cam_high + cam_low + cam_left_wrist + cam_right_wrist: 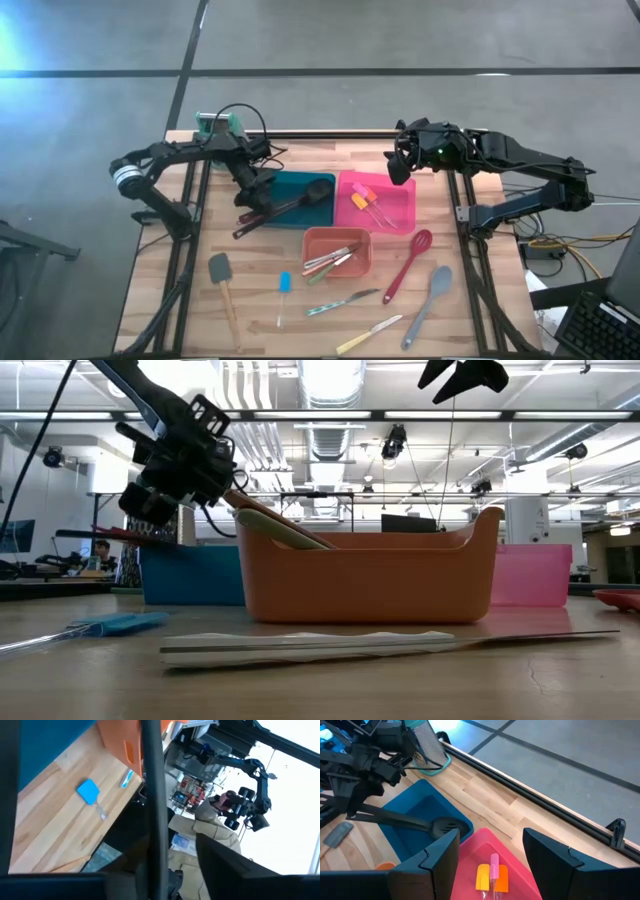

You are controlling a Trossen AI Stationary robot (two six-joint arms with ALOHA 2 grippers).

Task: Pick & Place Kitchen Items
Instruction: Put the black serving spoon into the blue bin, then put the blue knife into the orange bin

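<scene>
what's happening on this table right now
The left claw is at the blue tray, on the handle of a black spoon lying across that tray. The right claw hangs open above the pink tray. Several utensils already sit in the orange tray; a red spoon and grey spoon lie on the table.

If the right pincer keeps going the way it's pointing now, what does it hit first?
Most likely the table beyond the pink tray: the open right pincer points out over that tray, with the small orange and pink spatulas lying inside, just ahead. Depth is unclear, so tray rim or spatulas could come first.
</scene>
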